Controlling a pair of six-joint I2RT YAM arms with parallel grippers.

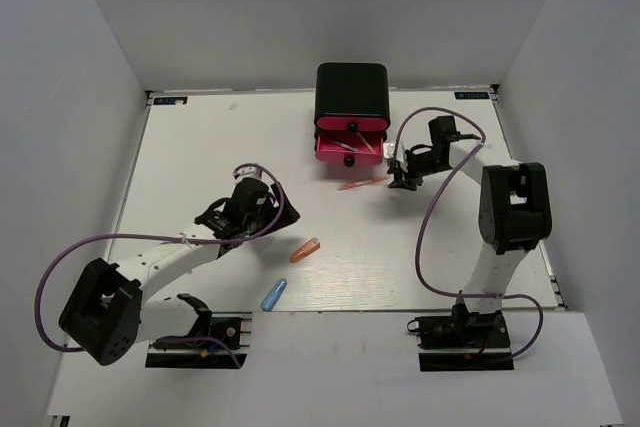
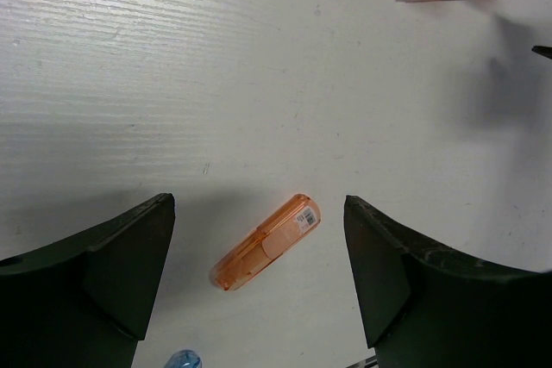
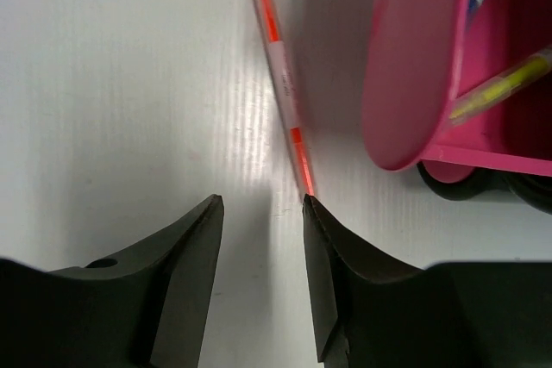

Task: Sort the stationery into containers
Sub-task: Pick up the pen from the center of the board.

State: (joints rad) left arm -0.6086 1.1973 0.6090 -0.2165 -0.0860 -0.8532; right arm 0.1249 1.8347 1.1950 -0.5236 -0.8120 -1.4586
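1. A black cabinet [image 1: 352,87] is seen at the far side of the table [image 1: 200,167].
2. The lower pink drawer is pulled out at the front of the cabinet.
3. A yellow pen [image 3: 500,84] is seen lying inside the open drawer.
4. An orange pen [image 1: 362,183] is laid flat on the table, just in front of the drawers.
5. The right gripper [image 3: 261,200] is held low over the table, near the front right of the cabinet.
6. Its jaws are parted a little, and nothing is held between them. The near end of the orange pen is seen right at the tip of one finger.
7. An orange capsule [image 2: 266,243] is laid flat on the table, well out in front of the cabinet.
8. The left gripper [image 2: 257,204] is held above this capsule.
9. Its jaws are spread wide and nothing is gripped. The capsule is seen between the two fingers and is touched by neither.
10. A blue capsule [image 1: 274,294] is laid still farther from the cabinet, near the orange capsule.
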